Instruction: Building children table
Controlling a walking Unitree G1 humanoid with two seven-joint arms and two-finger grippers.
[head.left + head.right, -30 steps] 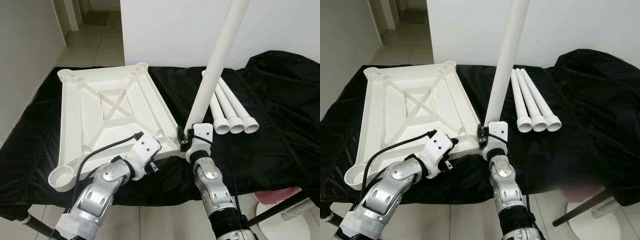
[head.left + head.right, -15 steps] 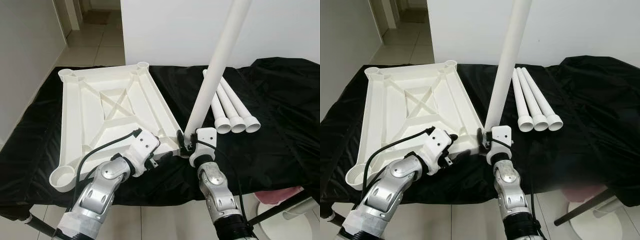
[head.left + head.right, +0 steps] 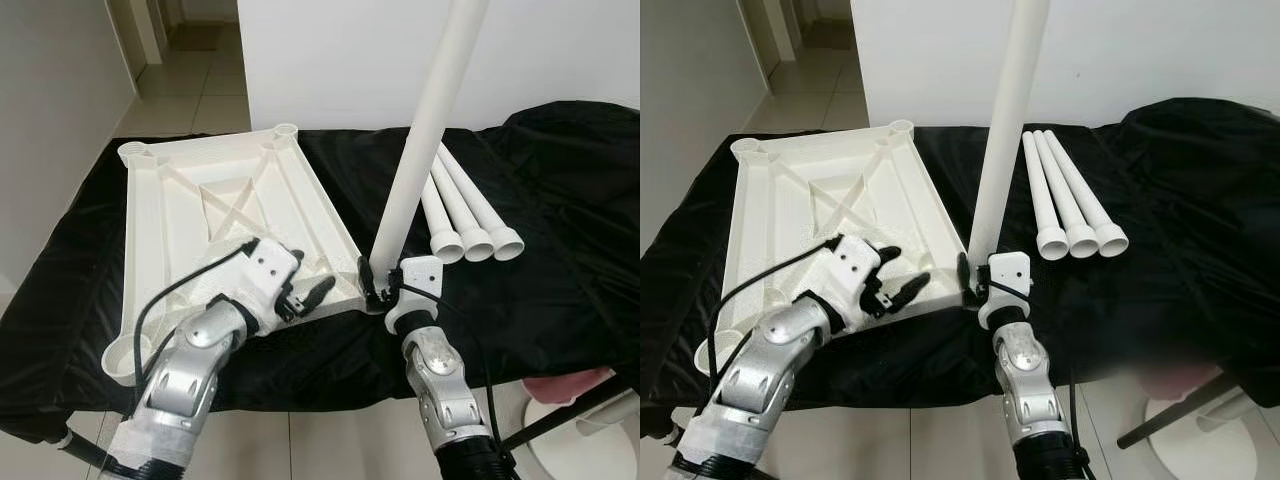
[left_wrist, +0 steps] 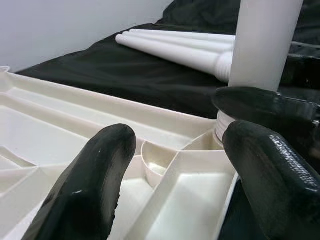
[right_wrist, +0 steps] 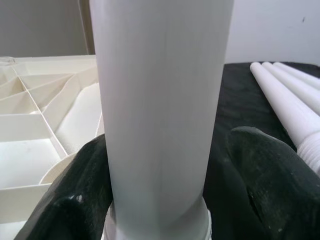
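one white plastic tabletop [image 3: 215, 215] lies upside down, ribbed underside up, on a surface covered by a black cloth [image 3: 560, 240], with a round leg socket at each visible corner. the right gripper [image 3: 377, 283] is open around the bottom of one white table leg [image 3: 425, 130], a fingertip [image 5: 75, 200] on each side of the tube, and the leg stands nearly upright, leaning a little away from the robot, with its lower end at the near corner socket of the tabletop just beside that gripper's own left. in the right wrist view the leg stands directly between the two black fingers, the ribbed panel lying beyond one finger. three more white table legs [image 3: 470, 205] lie side by side on the cloth beyond the right gripper and off to its right, touching one another, flared ends toward the robot; that makes four legs counted in all. the left gripper [image 3: 308, 290] hovers over the near edge of the tabletop, just to the left of the upright leg, its two black fingers [image 4: 95, 185] spread apart and gripping nothing. in the left wrist view the corner socket [image 4: 157, 160] sits between and ahead of those parted fingers, with the base of the upright leg just past one fingertip and the right gripper's black finger against it.
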